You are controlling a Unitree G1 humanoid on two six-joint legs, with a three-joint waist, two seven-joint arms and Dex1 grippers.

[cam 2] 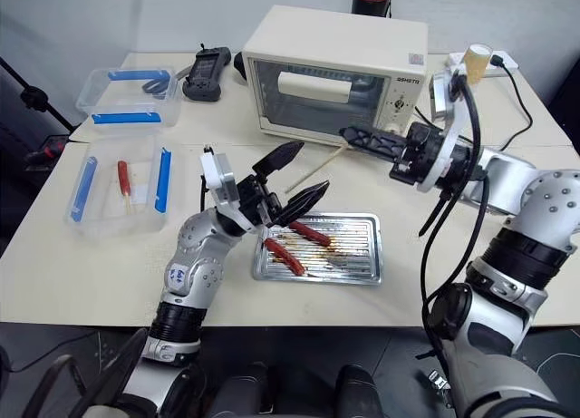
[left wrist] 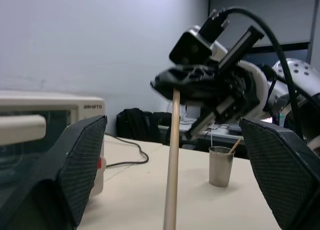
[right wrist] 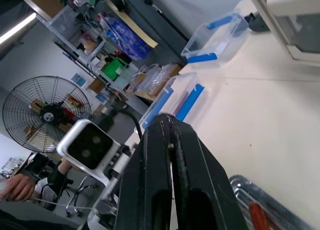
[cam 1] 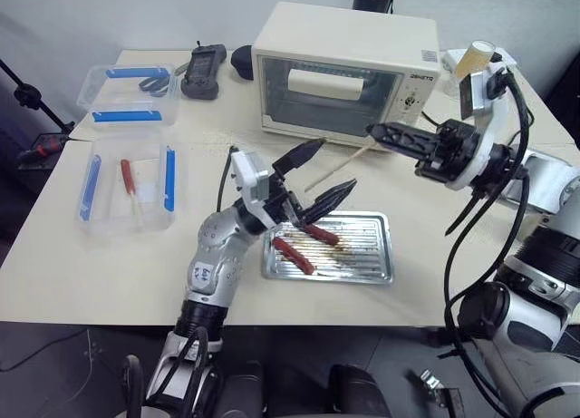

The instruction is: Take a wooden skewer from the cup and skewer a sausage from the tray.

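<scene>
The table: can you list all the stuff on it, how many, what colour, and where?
Toaster oven: one, cream, table's back.
Tray: one, shiny metal, front middle.
Sausages: two, reddish-brown, in tray.
Plastic boxes: two, clear with blue clips, left side.
Cup: one, grey, with a stick in it.
Wooden skewer: one, pale, held above tray.
Right gripper: black, shut on wooden skewer.
Left gripper: black, open around the skewer.

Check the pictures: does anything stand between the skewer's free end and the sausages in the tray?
Nothing solid blocks it, but the open left claw brackets the thin pale wooden skewer held by the shut right claw, directly above the reddish-brown sausages in the shiny metal tray.
</scene>
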